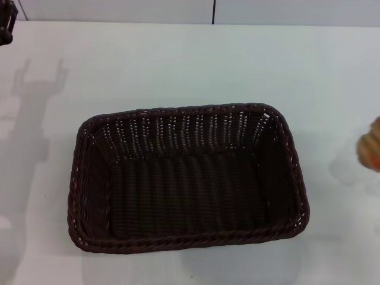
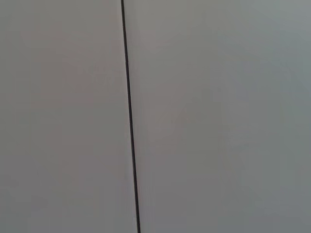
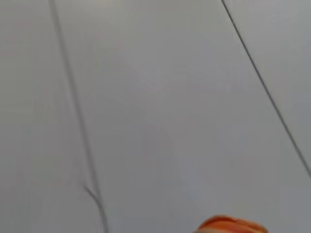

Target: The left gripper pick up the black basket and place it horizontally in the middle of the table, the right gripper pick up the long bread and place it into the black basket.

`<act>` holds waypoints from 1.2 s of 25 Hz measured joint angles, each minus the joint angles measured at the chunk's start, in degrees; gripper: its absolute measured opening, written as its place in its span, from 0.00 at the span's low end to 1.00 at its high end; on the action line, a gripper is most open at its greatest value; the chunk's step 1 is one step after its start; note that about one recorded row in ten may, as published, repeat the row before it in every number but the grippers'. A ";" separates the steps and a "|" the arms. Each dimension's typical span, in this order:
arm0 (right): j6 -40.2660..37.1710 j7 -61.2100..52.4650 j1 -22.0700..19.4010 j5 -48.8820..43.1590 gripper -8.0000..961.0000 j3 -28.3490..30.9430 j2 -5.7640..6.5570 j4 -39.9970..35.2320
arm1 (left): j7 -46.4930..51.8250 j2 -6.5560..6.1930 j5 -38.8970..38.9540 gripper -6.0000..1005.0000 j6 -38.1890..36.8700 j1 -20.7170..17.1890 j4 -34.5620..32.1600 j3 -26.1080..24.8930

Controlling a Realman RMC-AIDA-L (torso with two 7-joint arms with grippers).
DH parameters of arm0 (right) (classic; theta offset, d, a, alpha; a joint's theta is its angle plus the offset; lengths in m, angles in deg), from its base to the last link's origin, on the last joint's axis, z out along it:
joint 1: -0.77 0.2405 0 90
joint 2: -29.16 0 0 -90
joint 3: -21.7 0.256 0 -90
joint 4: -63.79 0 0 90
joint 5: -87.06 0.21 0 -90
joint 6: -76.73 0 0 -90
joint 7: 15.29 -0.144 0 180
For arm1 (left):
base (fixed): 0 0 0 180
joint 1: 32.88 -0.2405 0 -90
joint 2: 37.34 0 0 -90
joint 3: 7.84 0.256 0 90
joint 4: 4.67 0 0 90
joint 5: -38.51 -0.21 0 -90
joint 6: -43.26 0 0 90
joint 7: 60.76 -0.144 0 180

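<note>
Black basket [image 1: 187, 178] — lying flat near the middle of the white table [image 1: 178, 65], long side across the head view, hollow up, nothing inside. Long bread [image 1: 370, 144] just visible at the right edge, well apart from the basket. Dark bit of the left gripper [image 1: 6, 27] at the far left corner — finger state impossible to tell.

The black basket [image 1: 187, 178] sits mid-table [image 1: 178, 65]; the long bread [image 1: 370, 145] shows at the right edge.
</note>
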 joint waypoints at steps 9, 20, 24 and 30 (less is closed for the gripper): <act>-6.23 -0.15 9.10 -12.24 0.50 -3.36 -0.06 0.72 | -0.11 0.16 -0.08 0.75 0.12 0.24 -0.23 -0.01; 13.24 -9.55 19.48 -17.64 0.48 -5.18 -0.14 3.01 | -0.16 0.16 -0.10 0.75 0.16 0.01 -0.72 -0.32; 14.38 -9.61 19.54 -18.55 0.67 -5.07 -0.22 3.67 | -0.16 0.16 -0.08 0.75 0.16 0.19 -1.37 -0.38; 11.64 -9.71 16.97 -17.92 0.88 -2.79 -0.05 2.81 | -0.16 0.17 0.09 0.75 0.23 -0.29 -1.63 -0.45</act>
